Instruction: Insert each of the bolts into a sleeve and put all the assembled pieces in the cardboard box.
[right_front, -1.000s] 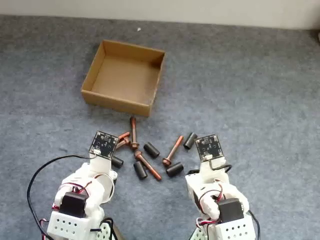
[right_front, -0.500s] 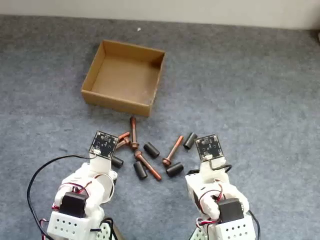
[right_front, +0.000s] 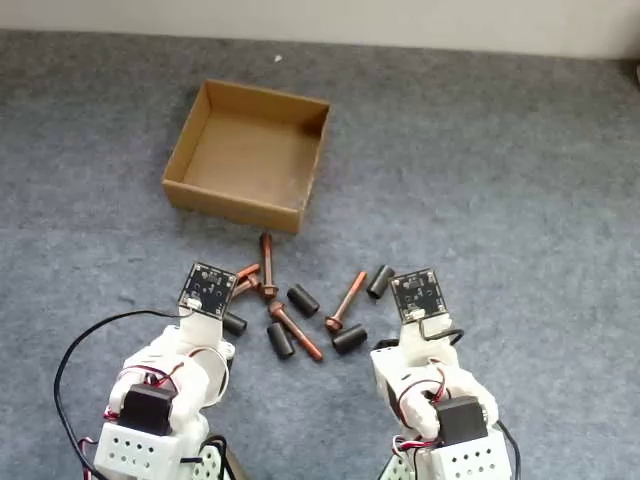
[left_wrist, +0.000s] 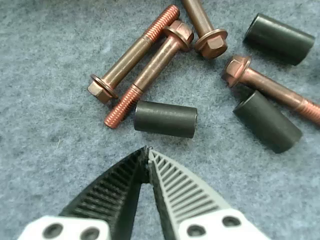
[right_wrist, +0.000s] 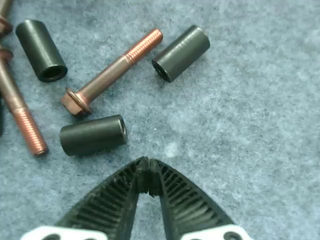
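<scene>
Fingers (left_wrist: 122, 185) on your left gripper (left_wrist: 146, 150) are pressed tip to tip with nothing between them, and your right gripper (right_wrist: 145, 161) is pinched closed the same way, also empty. Nothing has shifted over the last second: both arms sit where they were, and every bolt and sleeve lies as it did (so, by my reading, the assembly has not begun and every pairing is still yours to make).

Just ahead of the left tips a black sleeve (left_wrist: 165, 119) lies flat on the grey carpet (left_wrist: 45, 150), its long axis running across the line your gripper points along. Beyond it two copper bolts (left_wrist: 132, 52) lie side by side, nearly parallel and head to tail: one turns its hex head toward the gripper, the other its threaded tip.

Ahead of the right tips another sleeve (right_wrist: 93, 135) also lies crosswise. Past it a slanted bolt (right_wrist: 112, 67) has its head close to that sleeve and its threads pointing away, toward a farther sleeve (right_wrist: 181, 53).

Farthest off, in the high view, the cardboard box (right_front: 235, 205) stands open with no piece in it yet. A lone bolt (right_front: 267, 262) aims its shank almost straight at the box's near wall, close to it but not touching.
</scene>
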